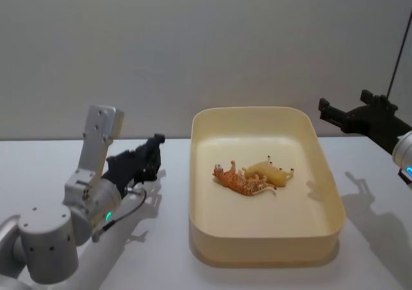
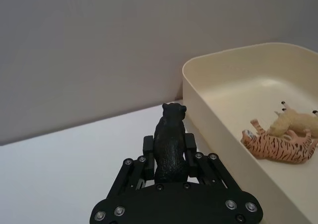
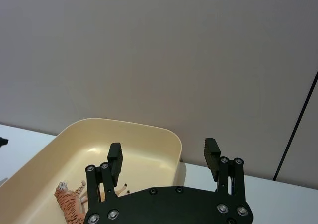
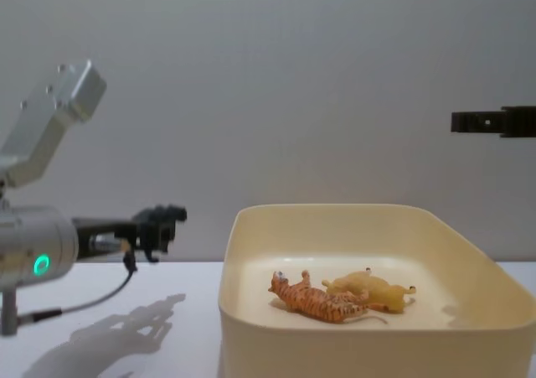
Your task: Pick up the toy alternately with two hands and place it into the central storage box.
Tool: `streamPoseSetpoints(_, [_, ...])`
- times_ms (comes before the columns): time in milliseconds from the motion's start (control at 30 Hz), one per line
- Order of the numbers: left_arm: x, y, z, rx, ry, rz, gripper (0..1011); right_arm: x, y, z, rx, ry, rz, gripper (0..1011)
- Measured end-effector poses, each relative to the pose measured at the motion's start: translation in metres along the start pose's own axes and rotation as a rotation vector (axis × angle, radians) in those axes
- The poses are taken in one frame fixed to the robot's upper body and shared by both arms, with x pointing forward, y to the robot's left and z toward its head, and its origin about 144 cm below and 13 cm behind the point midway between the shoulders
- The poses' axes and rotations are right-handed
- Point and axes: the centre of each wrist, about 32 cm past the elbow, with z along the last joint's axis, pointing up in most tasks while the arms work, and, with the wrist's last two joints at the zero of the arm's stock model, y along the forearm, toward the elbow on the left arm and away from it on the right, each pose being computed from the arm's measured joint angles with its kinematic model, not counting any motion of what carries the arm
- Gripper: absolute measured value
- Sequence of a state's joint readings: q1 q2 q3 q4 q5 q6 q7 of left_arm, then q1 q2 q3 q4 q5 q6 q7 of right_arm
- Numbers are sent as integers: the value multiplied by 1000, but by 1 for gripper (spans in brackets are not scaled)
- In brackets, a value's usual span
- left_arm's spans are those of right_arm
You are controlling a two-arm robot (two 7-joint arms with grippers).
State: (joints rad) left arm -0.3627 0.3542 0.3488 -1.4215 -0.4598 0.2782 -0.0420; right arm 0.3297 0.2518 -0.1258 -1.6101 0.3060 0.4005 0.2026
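My left gripper is shut on a black animal toy, held above the table just left of the central storage box. In the head view the left gripper with the black toy hangs near the box's left wall; the chest view shows the left gripper at the same height as the rim. My right gripper is open and empty, raised above the box's far right corner, the right gripper high at the right. An orange tiger toy and a pale yellow animal toy lie inside the box.
The white table surrounds the box. A grey wall stands close behind, and a thin black cable runs up at the far right.
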Motion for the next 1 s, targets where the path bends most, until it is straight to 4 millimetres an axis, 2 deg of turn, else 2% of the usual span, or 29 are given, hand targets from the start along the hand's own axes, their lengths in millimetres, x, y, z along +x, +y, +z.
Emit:
streamPoseSetpoints(533, [0, -8, 34, -68, -36, -122, 318, 0, 0, 0, 0, 0, 0, 1001])
streamPoseSetpoints(1000, [-2, -29, 56, -65, -44, -324, 318, 0, 0, 0, 0, 0, 0, 1001])
